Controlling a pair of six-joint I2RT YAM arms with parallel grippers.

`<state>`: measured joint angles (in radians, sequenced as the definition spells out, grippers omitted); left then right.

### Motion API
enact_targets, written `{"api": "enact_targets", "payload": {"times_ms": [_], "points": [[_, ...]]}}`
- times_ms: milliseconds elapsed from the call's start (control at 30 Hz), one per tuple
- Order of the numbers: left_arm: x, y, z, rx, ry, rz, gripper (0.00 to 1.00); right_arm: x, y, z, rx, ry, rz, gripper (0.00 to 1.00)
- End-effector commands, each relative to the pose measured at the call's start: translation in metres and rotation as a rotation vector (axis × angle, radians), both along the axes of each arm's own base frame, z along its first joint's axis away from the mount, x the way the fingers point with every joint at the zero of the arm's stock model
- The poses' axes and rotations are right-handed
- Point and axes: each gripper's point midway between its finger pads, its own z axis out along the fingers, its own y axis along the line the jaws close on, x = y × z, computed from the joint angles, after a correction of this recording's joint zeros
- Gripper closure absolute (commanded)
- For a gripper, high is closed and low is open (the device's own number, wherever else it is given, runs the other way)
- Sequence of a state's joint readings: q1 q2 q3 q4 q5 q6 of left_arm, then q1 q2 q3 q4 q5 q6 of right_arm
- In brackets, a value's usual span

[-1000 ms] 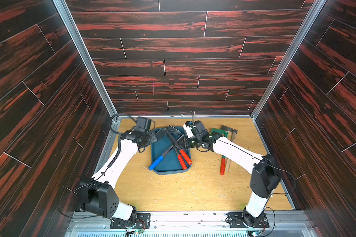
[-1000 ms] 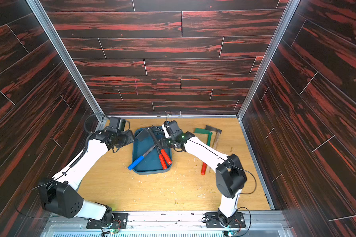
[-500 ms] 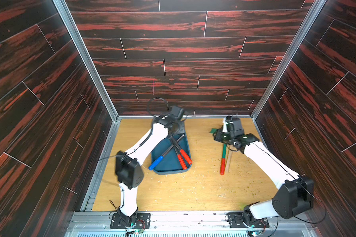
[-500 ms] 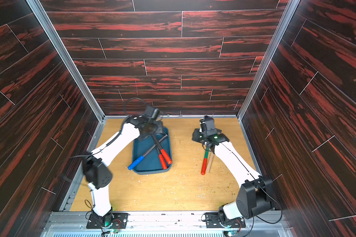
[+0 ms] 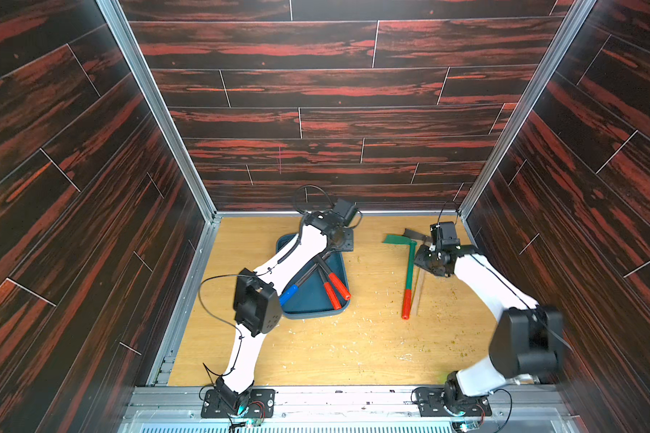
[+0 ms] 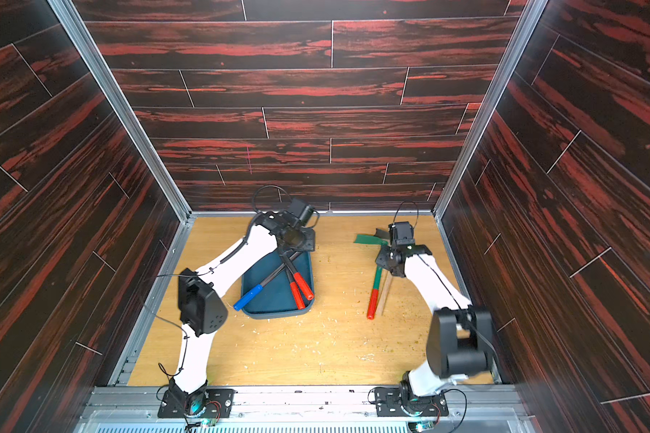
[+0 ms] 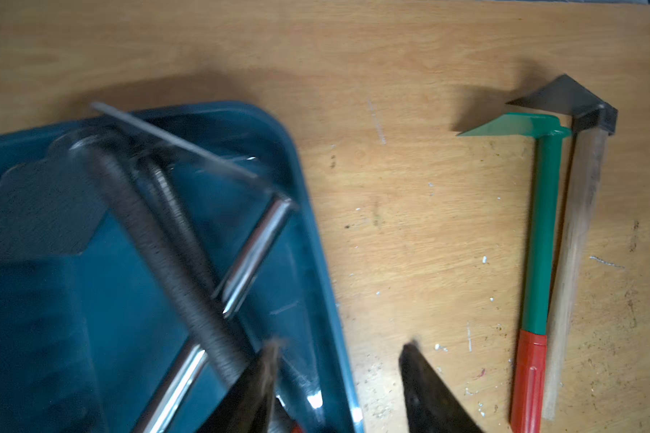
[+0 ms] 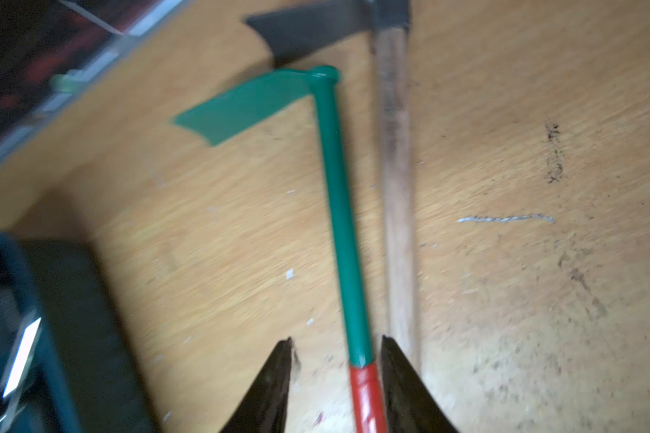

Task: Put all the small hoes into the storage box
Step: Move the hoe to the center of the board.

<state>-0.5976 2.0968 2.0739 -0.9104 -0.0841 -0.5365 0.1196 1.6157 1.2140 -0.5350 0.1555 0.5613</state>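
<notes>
My right tool [image 8: 336,338] is in the air above the green hoe [image 8: 340,210] on the table [image 5: 316,356]; the storage box [image 5: 316,315] lies apart, under my left arm.

In both top views the storage box [image 6: 278,314] sits on the table beneath my left wrist, with 3 hoes [image 5: 338,286] crossed inside it and 1 blue grip poking over its rim. The green hoe [image 5: 409,266] lies well apart from the box, flat on the table, just beside a wooden-handled hoe [image 5: 419,288], with my right wrist above their shafts. From the left wrist, my left tool [image 7: 342,345] stands wide and holds nothing, 1 fingertip over the box's rim, the other over bare table. From the right wrist, blurred, my right tool is partly spread, 1 fingertip on each side of the green hoe where the green shaft meets the red grip. Both fingertips are still well above the handle, so nothing is clamped.
</notes>
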Motion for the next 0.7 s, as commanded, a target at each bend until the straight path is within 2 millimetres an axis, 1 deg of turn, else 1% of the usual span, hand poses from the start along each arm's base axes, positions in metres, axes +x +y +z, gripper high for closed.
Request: {"api": "enact_targets", "payload": {"times_ms": [0, 100, 167, 200, 233, 267, 333, 500, 667], "points": [[-0.006, 0.038, 0.046, -0.082, -0.065, 0.078, 0.44, 0.027, -0.002, -0.008, 0.03, 0.002, 0.003, 0.58], [-0.009, 0.063, 0.056, -0.083, -0.125, 0.131, 0.44, 0.048, -0.006, -0.019, 0.031, 0.02, -0.004, 0.59], [-0.016, 0.076, 0.061, -0.072, -0.133, 0.148, 0.43, 0.06, -0.008, -0.025, 0.048, 0.022, -0.008, 0.6], [-0.02, 0.081, 0.062, -0.062, -0.129, 0.151, 0.43, 0.066, -0.008, -0.027, 0.059, 0.021, -0.002, 0.6], [-0.023, 0.085, 0.059, -0.049, -0.118, 0.152, 0.43, 0.071, -0.009, -0.029, 0.058, 0.031, -0.002, 0.61], [-0.027, 0.088, 0.066, -0.055, -0.131, 0.154, 0.43, 0.076, -0.009, -0.033, 0.056, 0.042, 0.0, 0.61], [-0.031, 0.094, 0.07, -0.062, -0.139, 0.161, 0.43, 0.084, -0.01, -0.038, 0.055, 0.053, 0.001, 0.61], [-0.034, 0.104, 0.073, -0.091, -0.142, 0.186, 0.43, 0.096, -0.005, -0.056, 0.073, 0.092, 0.023, 0.62], [-0.035, 0.111, 0.075, -0.102, -0.145, 0.197, 0.43, 0.095, -0.007, -0.071, 0.056, 0.123, 0.03, 0.63]]}}
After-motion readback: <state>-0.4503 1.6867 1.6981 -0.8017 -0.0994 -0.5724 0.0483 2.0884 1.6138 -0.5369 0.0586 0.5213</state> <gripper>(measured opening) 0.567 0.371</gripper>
